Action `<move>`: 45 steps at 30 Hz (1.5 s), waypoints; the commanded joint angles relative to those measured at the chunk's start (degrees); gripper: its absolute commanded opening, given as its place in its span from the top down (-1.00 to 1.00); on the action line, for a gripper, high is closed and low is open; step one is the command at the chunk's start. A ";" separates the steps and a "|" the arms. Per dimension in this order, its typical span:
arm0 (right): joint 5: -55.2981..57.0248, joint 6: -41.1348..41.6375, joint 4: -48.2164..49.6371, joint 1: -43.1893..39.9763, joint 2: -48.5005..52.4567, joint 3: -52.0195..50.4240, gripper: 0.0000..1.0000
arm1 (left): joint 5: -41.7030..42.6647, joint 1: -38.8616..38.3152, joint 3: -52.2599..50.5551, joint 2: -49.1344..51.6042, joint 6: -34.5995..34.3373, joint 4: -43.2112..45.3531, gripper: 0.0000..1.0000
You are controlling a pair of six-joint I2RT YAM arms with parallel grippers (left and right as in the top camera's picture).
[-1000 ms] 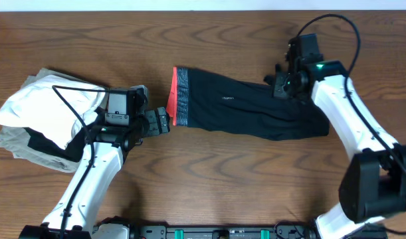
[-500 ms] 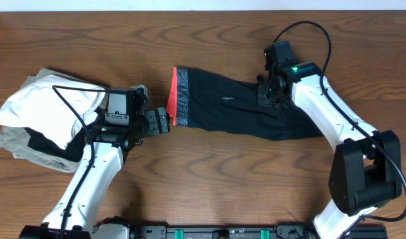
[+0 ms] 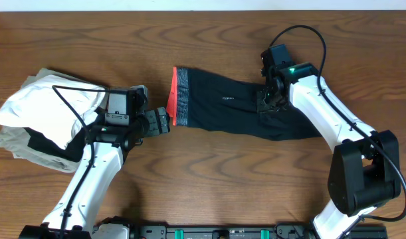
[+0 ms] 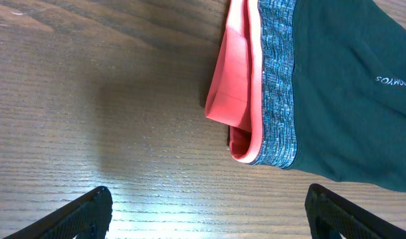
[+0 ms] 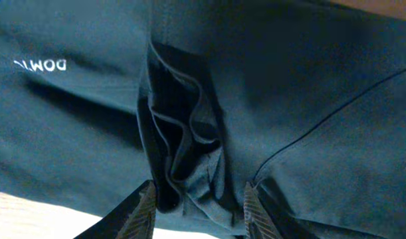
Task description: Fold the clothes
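- Black, thin, soft trousers [image 3: 222,106] with a red-and-grey waistband [image 3: 179,97]: spread flat on the brown wooden table [image 3: 209,179], a little far of the middle, long axis running left to right.
- Waistband end at the left; leg end at the right, partly hidden under the right arm.
- Right gripper [image 3: 266,99]: opening around a ruckled pinch of black leg cloth, with fingers [image 5: 141,207] either side of the bunch in the wrist view. Sits over the cloth, right of its middle.
- Left gripper [image 3: 163,122]: released, jaws wide apart over bare wood, just beside the waistband's near-left corner, not touching it.
- Probably a lengthwise fold in hand, leg end to be brought over toward the waistband; no neat rectangle yet, so judged early in the task.
- Turns on this: waistband lies left of the right gripper along the same axis, so calls for travel straight left, parallel to the long edges. Any skew risks mismatched edges.
- Nearer the waistband: the left arm, well placed to pin that end. Nearer the leg end: the right.
- Well apart at the far left: white folded garment [image 3: 36,106] atop a khaki-olive folded garment [image 3: 13,146].
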 commanded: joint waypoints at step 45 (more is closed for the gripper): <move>0.70 -2.29 0.94 -3.63 -1.49 -1.05 0.42 | 1.49 0.09 0.72 0.33 0.48 1.20 -0.86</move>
